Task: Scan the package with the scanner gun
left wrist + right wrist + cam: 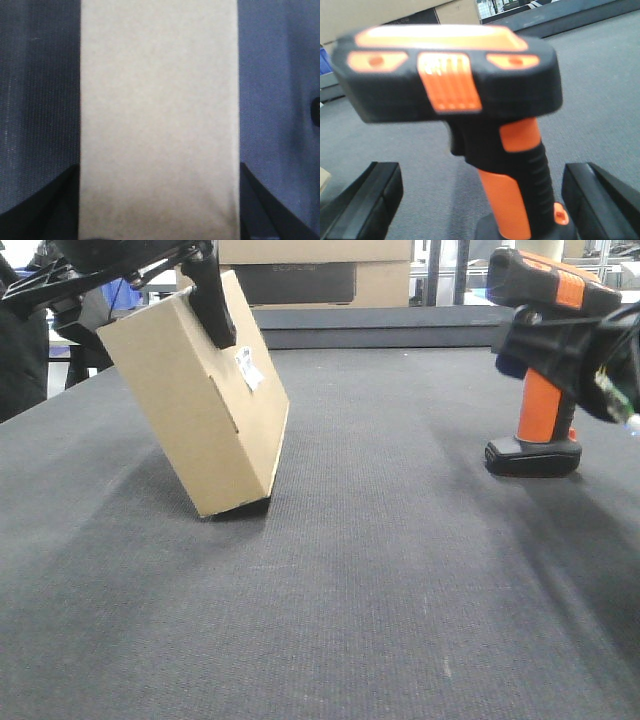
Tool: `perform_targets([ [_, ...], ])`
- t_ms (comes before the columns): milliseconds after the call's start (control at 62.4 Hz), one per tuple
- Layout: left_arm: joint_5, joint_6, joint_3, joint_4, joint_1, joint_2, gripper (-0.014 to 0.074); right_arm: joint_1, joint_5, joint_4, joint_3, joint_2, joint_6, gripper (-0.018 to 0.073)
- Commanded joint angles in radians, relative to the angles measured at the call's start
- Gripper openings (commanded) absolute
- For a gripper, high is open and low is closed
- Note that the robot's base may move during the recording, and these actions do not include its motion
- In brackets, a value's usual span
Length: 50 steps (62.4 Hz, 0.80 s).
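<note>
The package, a plain brown box, is tilted with its lower edge down at the dark mat. Its white barcode label faces right. My left gripper is shut on its upper end; one black finger lies across the labelled face. In the left wrist view the package fills the middle between both fingers. The scanner gun stands upright on its flat foot at the right. My right gripper is open around the ribbed handle, with a gap on each side.
Larger stacked cardboard boxes with a dark panel stand at the back. A raised dark ledge runs along the far edge of the mat. A dark figure is at the far left.
</note>
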Motion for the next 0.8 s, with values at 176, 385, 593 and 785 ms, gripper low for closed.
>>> perform_targets([
  [176, -0.016, -0.004, 0.000, -0.004, -0.005, -0.010, -0.0111, 0.002, -0.077, 0.004, -0.041, 0.052, 0.003, 0.0559],
  [385, -0.016, -0.004, 0.000, -0.004, -0.005, -0.010, -0.0111, 0.000, 0.005, 0.013, -0.089, 0.055, 0.003, 0.0559],
  [593, -0.016, -0.004, 0.000, -0.004, -0.005, -0.010, -0.0111, -0.010, 0.016, 0.017, -0.093, 0.055, 0.003, 0.0559],
  [785, -0.016, -0.004, 0.000, -0.004, -0.005, -0.010, -0.0111, -0.063, 0.026, -0.059, -0.093, 0.055, 0.003, 0.0559],
])
